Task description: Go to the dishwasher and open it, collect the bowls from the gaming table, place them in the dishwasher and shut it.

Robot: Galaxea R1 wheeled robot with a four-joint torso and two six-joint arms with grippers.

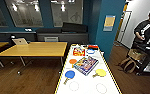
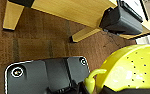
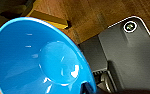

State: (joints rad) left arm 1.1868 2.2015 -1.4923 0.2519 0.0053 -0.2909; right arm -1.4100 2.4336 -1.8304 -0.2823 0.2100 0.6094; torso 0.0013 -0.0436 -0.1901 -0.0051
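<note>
On the left arm, a perforated yellow-green plastic bowl (image 2: 131, 70) sits at the left claw (image 2: 87, 85), which seems to pinch its rim, over a brown wood-plank floor beside a yellow-wood surface (image 2: 73, 10). Ahead in the head view lies the long glossy white gaming table (image 1: 86, 82), its long axis running away from the robot, carrying paddles and a colourful box. On the right arm, the right claw (image 3: 87, 87) grips a glossy bright blue bowl (image 3: 38, 60) by its rim.
</note>
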